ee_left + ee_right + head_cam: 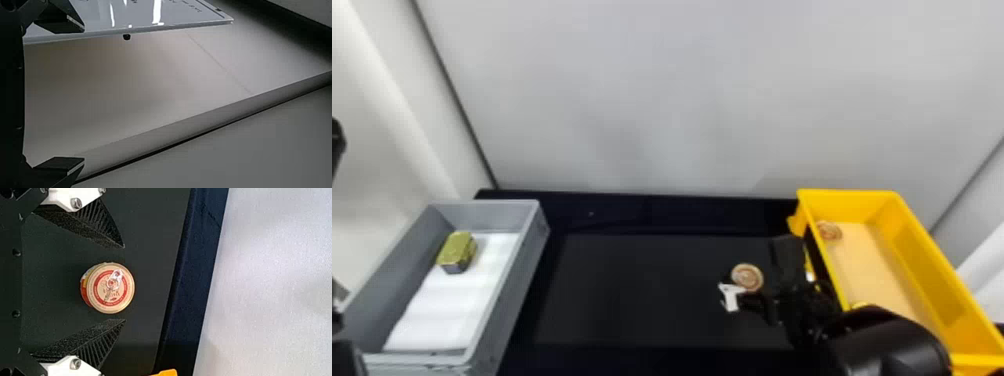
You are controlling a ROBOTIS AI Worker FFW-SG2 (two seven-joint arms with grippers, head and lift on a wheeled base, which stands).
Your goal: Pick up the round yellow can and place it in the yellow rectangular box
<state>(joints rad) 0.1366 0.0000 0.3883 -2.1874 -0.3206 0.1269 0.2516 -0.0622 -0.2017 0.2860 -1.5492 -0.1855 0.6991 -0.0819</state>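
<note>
The black right gripper [124, 283] is open, the round yellow can [109, 288] in between, probably on the black table [152, 239]; the grab and the drop into the yellow rectangular box [922, 260] are left to do

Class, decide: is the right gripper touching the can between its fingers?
Apart. The right wrist view shows dark table between the can and each finger of the right gripper.

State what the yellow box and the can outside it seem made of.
The yellow box looks like smooth, moulded plastic: solid color, thick rim. The can appears to be metal, its lid printed and fairly matte, with a shiny pull tab.
</note>
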